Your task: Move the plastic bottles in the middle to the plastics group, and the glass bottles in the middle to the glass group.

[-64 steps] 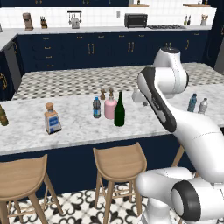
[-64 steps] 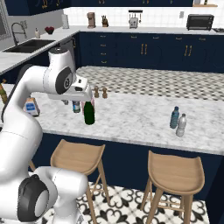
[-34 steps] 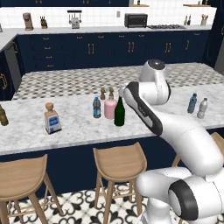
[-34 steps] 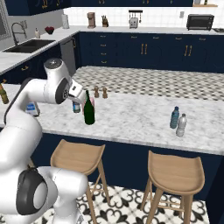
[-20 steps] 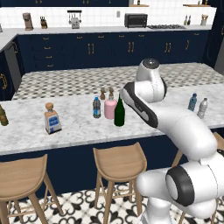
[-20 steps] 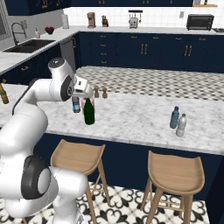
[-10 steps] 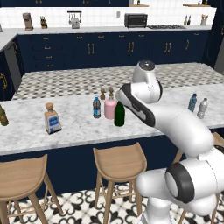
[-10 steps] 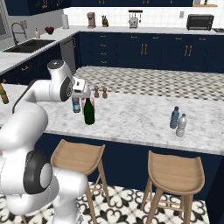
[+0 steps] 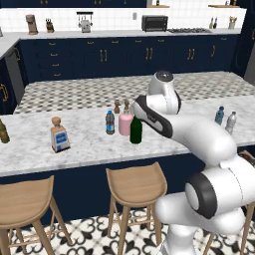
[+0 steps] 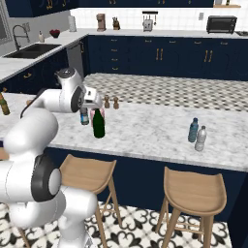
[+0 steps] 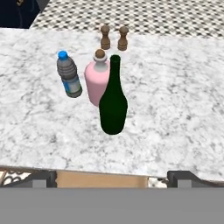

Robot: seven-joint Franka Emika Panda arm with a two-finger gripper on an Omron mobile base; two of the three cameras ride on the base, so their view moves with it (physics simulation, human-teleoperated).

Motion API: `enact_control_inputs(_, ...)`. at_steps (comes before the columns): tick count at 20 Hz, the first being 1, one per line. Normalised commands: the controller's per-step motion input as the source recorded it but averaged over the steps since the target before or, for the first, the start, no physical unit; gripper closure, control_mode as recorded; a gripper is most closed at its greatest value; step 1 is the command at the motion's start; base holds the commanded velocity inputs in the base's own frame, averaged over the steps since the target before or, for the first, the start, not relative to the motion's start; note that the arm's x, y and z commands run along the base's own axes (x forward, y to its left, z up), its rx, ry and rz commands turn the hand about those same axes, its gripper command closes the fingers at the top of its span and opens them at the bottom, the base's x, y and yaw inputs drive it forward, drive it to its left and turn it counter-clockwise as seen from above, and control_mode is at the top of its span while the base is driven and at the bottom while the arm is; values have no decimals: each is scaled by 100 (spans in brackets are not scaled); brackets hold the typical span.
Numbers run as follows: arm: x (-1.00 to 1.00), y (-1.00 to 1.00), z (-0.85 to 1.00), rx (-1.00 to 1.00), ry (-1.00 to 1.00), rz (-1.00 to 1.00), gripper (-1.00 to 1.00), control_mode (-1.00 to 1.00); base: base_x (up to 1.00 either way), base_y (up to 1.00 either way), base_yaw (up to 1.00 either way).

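Your hand (image 11: 112, 175) hung spread wide and empty above the bench's near edge, facing the middle cluster.

You had the green wine bottle (image 11: 113, 97) standing upright nearest you on the marble bench (image 11: 183, 109), the pink bottle (image 11: 96, 80) just behind it, the water bottle (image 11: 69, 75) beside that, and two brown shakers (image 11: 113, 38) farther back. The blue bottle (image 9: 219, 115) and grey-clear bottle (image 9: 230, 122) stood well apart at one end, the square corked bottle (image 9: 59, 135) and amber bottle (image 9: 3, 132) at the other.
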Motion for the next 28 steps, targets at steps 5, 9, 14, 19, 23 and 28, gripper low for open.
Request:
enact_control_inputs(5, 26, -5, -11, 3, 0, 0, -100, -100, 0, 0, 0)
enact_control_inputs(9, 16, -3, -23, 2, -1, 0, -100, -100, 0, 0, 0)
enact_control_inputs(14, 4, 0, -30, 1, -6, 0, -100, -100, 0, 0, 0)
enact_control_inputs(19, 0, 0, -6, -1, -1, 0, -100, -100, 0, 0, 0)
enact_control_inputs(23, 0, 0, 0, -1, 0, 0, -100, -100, 0, 0, 0)
enact_control_inputs(28, 8, 0, 0, 0, -2, 0, -100, -100, 0, 0, 0)
